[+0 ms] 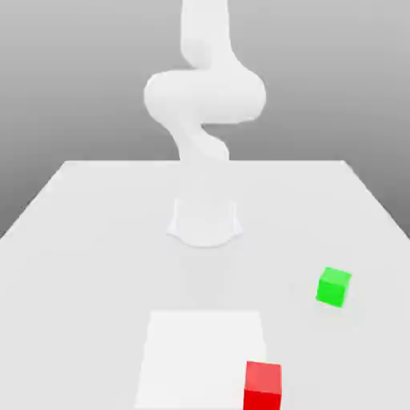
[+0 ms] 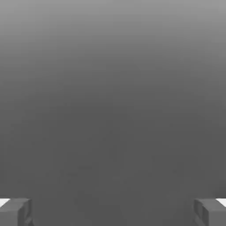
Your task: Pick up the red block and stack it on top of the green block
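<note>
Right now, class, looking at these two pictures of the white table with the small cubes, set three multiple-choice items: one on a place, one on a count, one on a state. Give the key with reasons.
1. In the exterior view, where does the small matte bright green cube lie relative to the small matte bright red cube?
A. Farther back, toward the exterior view's right
B. On top of it
C. Nearer the camera, toward the exterior view's left

2. How many cubes stand on the white table?
A. One
B. Two
C. Four

3. How is the gripper?
A. Shut on the red cube
B. Shut on the green cube
C. Open, holding nothing

Key: 1 A, green sits higher and rightward in frame; 2 B, one red, one green; 3 C, the hand view shows the fingers wide apart with nothing between.
</note>
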Controlling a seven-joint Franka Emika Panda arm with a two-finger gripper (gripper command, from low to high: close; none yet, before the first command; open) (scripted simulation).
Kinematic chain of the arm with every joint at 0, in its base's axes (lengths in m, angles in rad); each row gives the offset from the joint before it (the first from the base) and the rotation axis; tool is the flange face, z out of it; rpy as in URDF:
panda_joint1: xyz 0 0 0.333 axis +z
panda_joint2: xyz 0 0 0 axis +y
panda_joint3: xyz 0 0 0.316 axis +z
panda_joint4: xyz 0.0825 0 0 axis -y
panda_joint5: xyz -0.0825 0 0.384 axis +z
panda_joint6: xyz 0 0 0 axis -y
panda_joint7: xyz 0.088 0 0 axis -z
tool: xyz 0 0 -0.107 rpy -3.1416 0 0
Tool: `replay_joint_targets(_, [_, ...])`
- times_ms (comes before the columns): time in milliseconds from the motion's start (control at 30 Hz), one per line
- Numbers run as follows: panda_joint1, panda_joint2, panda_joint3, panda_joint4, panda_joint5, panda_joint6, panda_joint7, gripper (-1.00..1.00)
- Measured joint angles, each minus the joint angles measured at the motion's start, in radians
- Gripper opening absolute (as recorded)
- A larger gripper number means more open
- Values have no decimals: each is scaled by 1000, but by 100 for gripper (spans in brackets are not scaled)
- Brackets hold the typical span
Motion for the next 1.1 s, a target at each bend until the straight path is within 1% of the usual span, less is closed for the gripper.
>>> replay_joint_targets(100, [74, 99, -56, -9, 32, 29, -136, 0])
replay_joint_targets(367, [224, 356, -162, -32, 137, 103, -501, 0])
replay_joint_targets(500, [275, 484, -191, -44, 189, 139, -682, 0])
replay_joint_targets(667, [310, 641, -190, -59, 233, 186, -893, 0])
replay_joint_targets(767, [325, 730, -184, -69, 236, 218, -1004, 0])
replay_joint_targets(867, [329, 814, -177, -80, 218, 253, -1100, 0])
replay_joint_targets(1033, [333, 940, -172, -101, 129, 317, -1217, 0])
replay_joint_targets(1100, [330, 998, -165, -99, 116, 359, -1247, 0])
